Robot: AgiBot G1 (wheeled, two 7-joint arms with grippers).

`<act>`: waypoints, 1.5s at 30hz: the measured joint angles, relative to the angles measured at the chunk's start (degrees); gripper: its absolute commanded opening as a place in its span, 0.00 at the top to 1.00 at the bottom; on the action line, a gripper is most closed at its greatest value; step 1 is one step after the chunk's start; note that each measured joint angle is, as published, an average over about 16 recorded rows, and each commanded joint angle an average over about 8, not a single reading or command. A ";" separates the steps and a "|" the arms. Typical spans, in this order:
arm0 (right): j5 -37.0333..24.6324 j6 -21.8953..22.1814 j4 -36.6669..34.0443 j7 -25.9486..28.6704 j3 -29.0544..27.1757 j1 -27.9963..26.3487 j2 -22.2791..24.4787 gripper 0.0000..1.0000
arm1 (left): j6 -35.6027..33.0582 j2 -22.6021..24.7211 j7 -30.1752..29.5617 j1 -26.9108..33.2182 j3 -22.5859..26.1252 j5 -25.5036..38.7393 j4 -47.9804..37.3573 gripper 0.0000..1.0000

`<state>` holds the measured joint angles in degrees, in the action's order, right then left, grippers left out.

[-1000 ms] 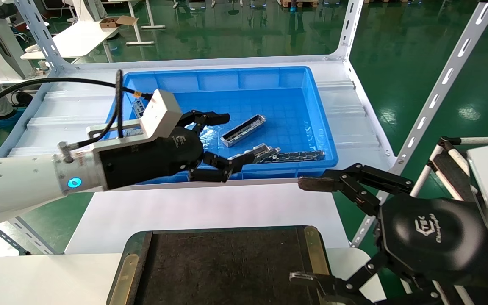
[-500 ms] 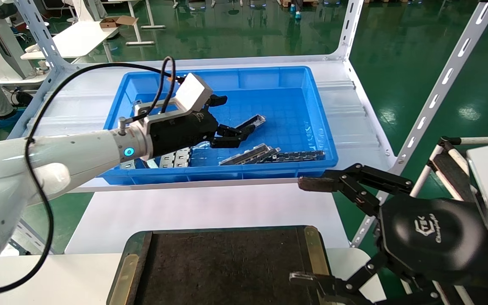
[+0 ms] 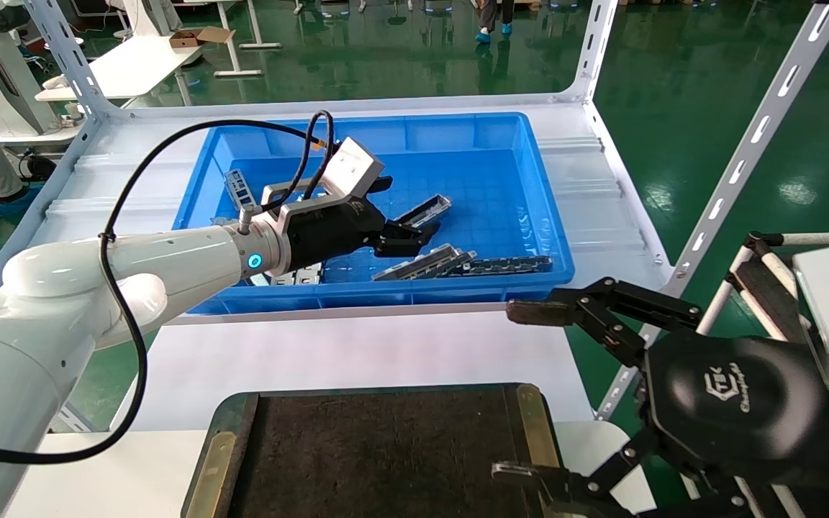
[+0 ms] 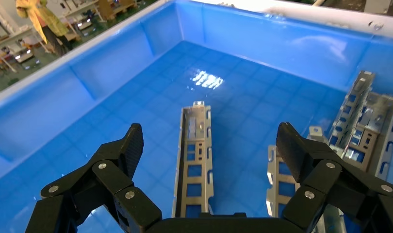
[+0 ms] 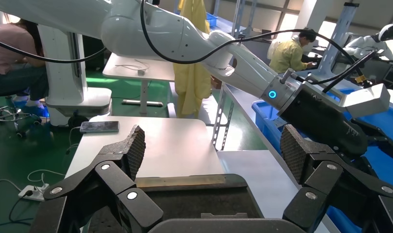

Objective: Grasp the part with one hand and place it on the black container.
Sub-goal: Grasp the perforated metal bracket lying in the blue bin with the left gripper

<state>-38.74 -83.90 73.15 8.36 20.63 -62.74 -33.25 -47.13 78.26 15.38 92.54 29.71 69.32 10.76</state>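
Left pincer [image 3: 414,234] has reached into the blue plastic bin [image 3: 558,244] and lined up over the part.

Its black link fingers [image 4: 129,148], spread wide and empty, now straddle the long silver-grey trough-shaped metal bar [image 4: 194,160] on the bin floor; the rough black green-rimmed tray [image 3: 386,453] waits nearer. Right pincer [image 3: 522,392] is parked near right, released.

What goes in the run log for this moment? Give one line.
left gripper: open, straddling part in blue bin | right gripper: open, idle beside black tray | part: not grasped
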 measured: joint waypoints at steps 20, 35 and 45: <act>0.01 0.01 0.00 -0.01 0.02 0.00 0.01 1.00 | 7.27 -0.04 -3.14 -2.47 6.93 -5.29 2.01 1.00; 0.02 0.01 0.00 -0.02 0.03 -0.01 0.01 1.00 | 9.33 -0.13 -3.03 -3.55 10.57 -9.90 2.27 1.00; 0.03 0.02 0.00 -0.02 0.04 -0.01 0.01 1.00 | 9.99 -0.16 -2.69 -4.22 12.69 -12.80 2.32 1.00</act>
<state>-38.72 -83.88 73.15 8.34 20.67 -62.75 -33.23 -37.14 78.10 12.70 88.31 42.40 56.53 13.08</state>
